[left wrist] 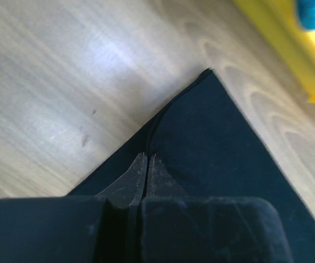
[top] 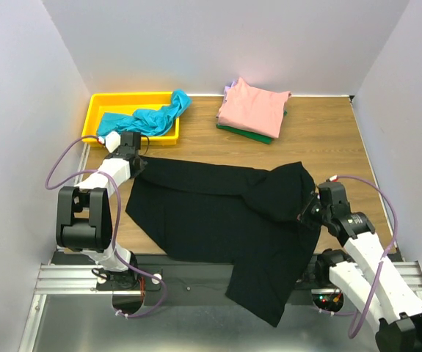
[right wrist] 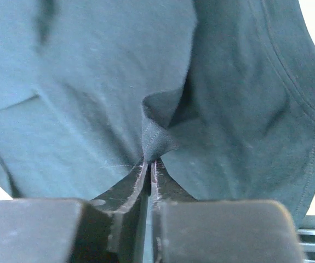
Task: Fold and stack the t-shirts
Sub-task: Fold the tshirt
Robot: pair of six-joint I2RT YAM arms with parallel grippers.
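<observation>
The wood-grain table (top: pixel 328 139) is smooth and faintly glossy, enclosed by plain pale walls, with an aluminium rail (top: pixel 64 277) along its near edge at 6 o'clock. The black t-shirt (top: pixel 218 213), a large matte knit with stitched hems, lies spread across the table's centre. Its 3 o'clock side is lifted and doubled over in a soft ridge, and its lower part hangs past the near edge over the rail toward 5 o'clock. The left tool (left wrist: pixel 147 156) is clenched at the shirt's 9 o'clock corner, tips pressed together on the hem where the cloth lies flat on the wood. The right tool (right wrist: pixel 150 163) is clenched on a small peak of the same cloth at the 3 o'clock side, with only a narrow pinch of fabric between its tips. Risks, as judged: that shallow pinch may slip under any pull and drop the raised fold. The hanging portion may drag or catch on the rail as the cloth is carried. Opposed pulls from the two tools may skew the fold, since limp cloth holds no crease. At 11 o'clock a rigid yellow plastic bin (top: pixel 97 110) holds a crumpled teal t-shirt (top: pixel 148 117) that drapes over its rim. At 1 o'clock a salmon-pink t-shirt (top: pixel 255 106) lies folded in a neat rectangle on a green t-shirt (top: pixel 251 135). A sliver of lavender cloth (top: pixel 228 89) shows at that pile's far corner, well apart from the black t-shirt.
</observation>
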